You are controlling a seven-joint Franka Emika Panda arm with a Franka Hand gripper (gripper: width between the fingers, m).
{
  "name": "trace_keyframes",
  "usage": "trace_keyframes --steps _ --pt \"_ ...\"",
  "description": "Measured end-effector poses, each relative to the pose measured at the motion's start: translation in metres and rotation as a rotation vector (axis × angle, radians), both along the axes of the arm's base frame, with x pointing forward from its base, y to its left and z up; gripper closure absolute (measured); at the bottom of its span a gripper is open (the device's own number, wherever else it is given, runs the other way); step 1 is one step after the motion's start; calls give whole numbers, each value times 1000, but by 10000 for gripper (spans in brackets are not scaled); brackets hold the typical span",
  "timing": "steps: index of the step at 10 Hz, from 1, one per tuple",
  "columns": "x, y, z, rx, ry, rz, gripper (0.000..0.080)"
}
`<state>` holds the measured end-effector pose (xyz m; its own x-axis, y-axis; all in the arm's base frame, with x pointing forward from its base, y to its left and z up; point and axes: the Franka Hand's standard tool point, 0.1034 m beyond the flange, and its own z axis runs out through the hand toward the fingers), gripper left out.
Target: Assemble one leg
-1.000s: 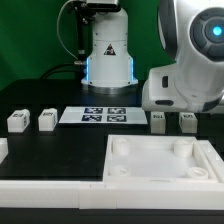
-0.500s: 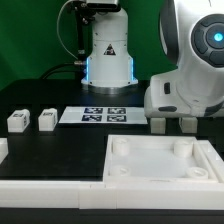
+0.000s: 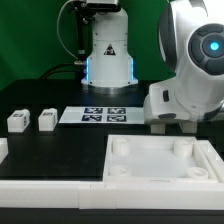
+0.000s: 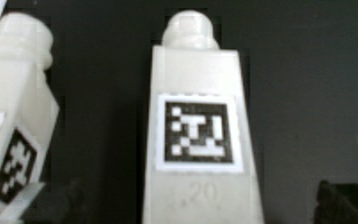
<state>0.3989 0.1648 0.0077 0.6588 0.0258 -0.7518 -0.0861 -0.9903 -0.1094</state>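
In the exterior view, the arm (image 3: pixel 192 85) is leaning low over the black worktop (image 3: pixel 60 150) on the exterior view's right, its white bulk hiding what is lying under it. A spare leg (image 3: pixel 17 121) and a second spare leg (image 3: pixel 46 120) are lying side by side on the exterior view's left, well apart from the arm. The marker board (image 3: pixel 105 115) is lying between them and it. The large white panel (image 3: pixel 160 168) with round corner sockets is sitting nearest the camera.

In the wrist view, the leg (image 4: pixel 202 130) is lying on the worktop, its marker tag (image 4: pixel 195 128) facing the camera. A neighbouring leg (image 4: pixel 16 100) is lying just beside it. The pincer (image 4: pixel 190 198) is standing spread, with one blurred fingertip (image 4: pixel 30 200) showing on each side of the leg.
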Motion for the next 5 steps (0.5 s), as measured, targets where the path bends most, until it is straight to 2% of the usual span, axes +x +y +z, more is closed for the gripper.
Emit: trace_keyframes --steps 1,3,5 --pt "-1 1 -1 -19 1 -12 151" --pt "-16 4 -1 -87 122 -44 151" --pt "-14 7 -5 -101 106 -56 151"
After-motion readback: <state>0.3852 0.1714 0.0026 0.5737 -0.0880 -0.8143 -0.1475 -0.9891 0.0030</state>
